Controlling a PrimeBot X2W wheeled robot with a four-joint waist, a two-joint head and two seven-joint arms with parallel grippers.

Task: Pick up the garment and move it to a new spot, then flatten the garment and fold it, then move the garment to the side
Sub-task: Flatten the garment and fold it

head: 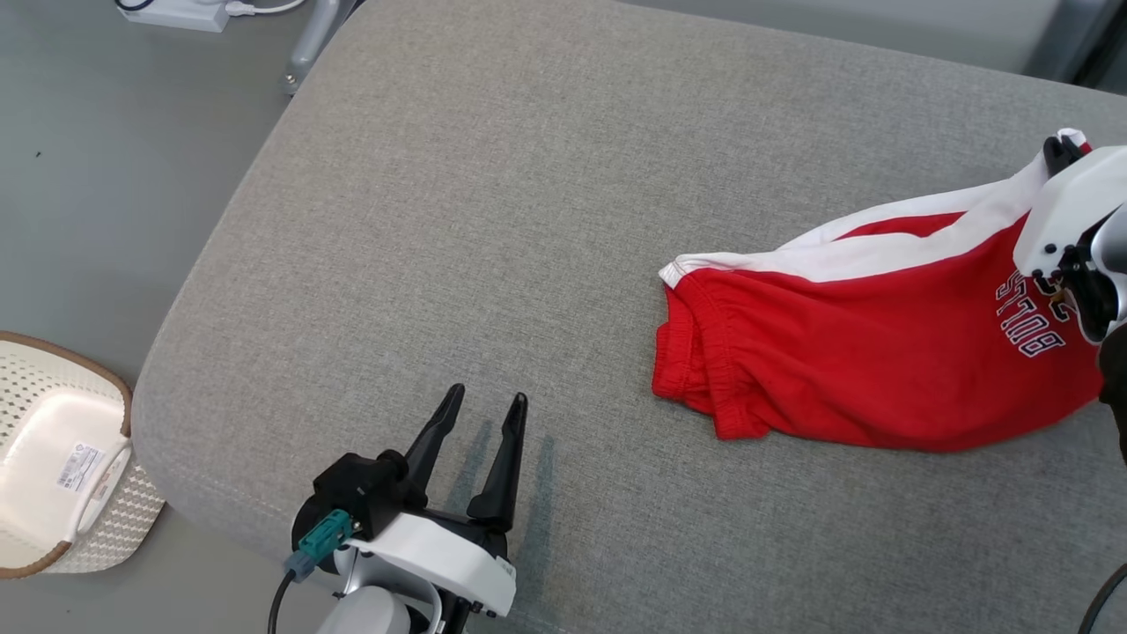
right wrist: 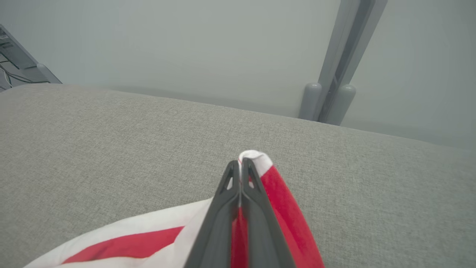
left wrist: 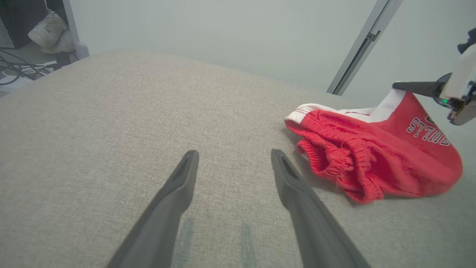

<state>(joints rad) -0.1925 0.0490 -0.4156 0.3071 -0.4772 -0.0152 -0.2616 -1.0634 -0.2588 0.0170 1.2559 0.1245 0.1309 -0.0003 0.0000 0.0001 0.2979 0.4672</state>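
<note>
Pinching: right gripper (right wrist: 241, 163) — fingers pressed together on the white-trimmed corner of the red garment (head: 863, 370), that corner raised | garment: rest lies on the grey cushion (head: 528, 220) by its right edge | left gripper (head: 484, 407): fingers spread wide, empty — near the front edge, well apart from the garment

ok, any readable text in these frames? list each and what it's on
"BULLS": printed on the red garment, upside down in the head view.
Sticker on the white basket: print too small to read.
</note>
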